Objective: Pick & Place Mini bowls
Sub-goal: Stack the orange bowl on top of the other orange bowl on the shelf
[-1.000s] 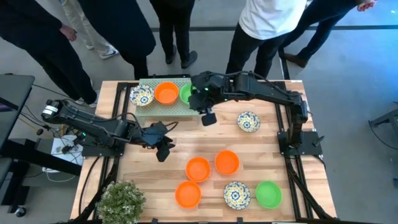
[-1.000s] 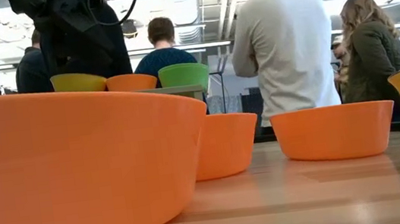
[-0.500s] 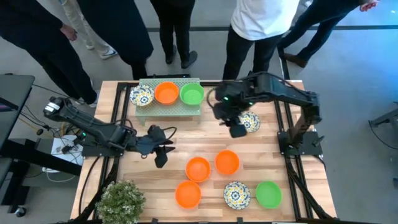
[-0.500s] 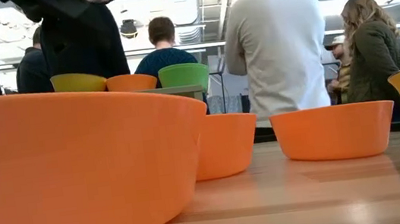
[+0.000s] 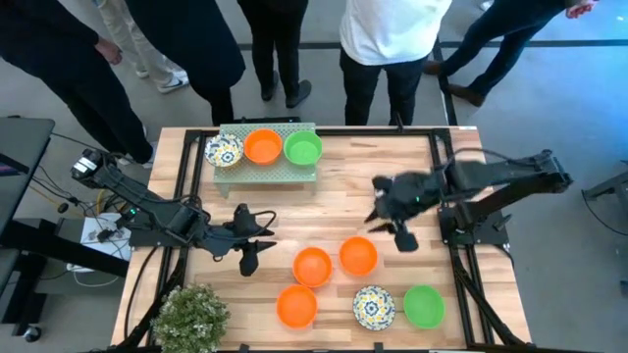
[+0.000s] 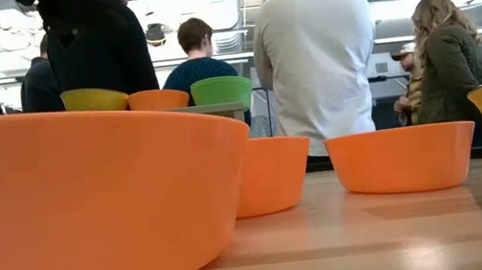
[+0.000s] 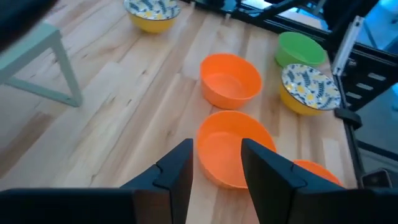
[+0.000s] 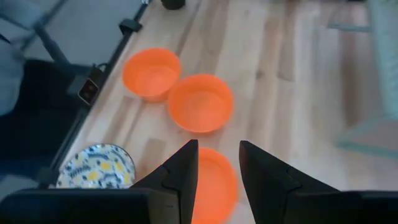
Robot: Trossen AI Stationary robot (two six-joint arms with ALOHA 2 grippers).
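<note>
Right gripper (image 5: 400, 227) has swung off the green shelf (image 5: 267, 169) to the plain orange plastic mini bowls (image 5: 358, 255), jaws spread, empty; left gripper (image 5: 247, 250) likewise spread, so next pick pending.

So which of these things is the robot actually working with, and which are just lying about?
Job: orange bowls, green bowls and floral bowls, some on the table, three on the stand; left gripper and right gripper, both open.
Lying about: plant; people behind the table.
</note>
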